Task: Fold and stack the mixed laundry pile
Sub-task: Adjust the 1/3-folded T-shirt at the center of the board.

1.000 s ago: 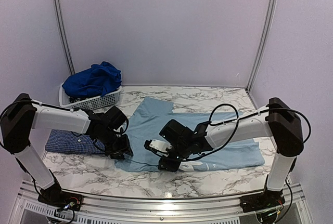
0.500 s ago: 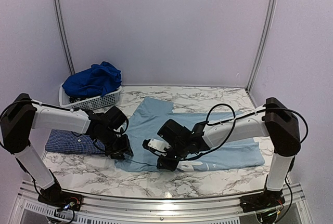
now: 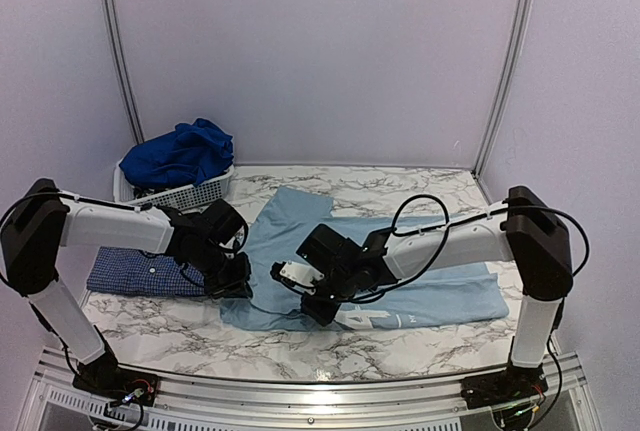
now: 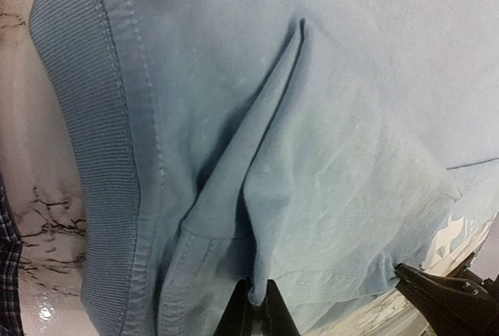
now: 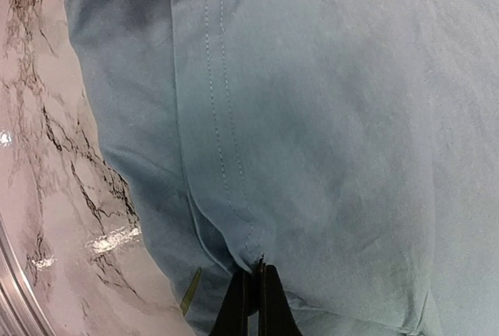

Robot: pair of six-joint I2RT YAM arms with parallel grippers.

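A pale blue T-shirt (image 3: 420,256) lies spread on the marble table. My left gripper (image 3: 233,286) is at its near left corner by the ribbed collar (image 4: 93,118). The wrist view shows that gripper (image 4: 256,305) shut on a raised fold of the T-shirt (image 4: 351,118). My right gripper (image 3: 312,309) is at the near edge, and its wrist view shows it (image 5: 255,289) shut on the stitched hem of the T-shirt (image 5: 351,118). A folded navy check shirt (image 3: 125,273) lies to the left. Royal blue clothes (image 3: 180,151) are heaped in the basket.
The white slatted basket (image 3: 190,194) stands at the back left against the wall. Bare marble table (image 5: 47,157) runs along the near edge below the T-shirt. White print (image 3: 385,319) shows at the T-shirt's near edge.
Both grippers have closed onto the T-shirt's cloth. The right arm has shifted a little to the left along the near edge; the left arm has barely moved.
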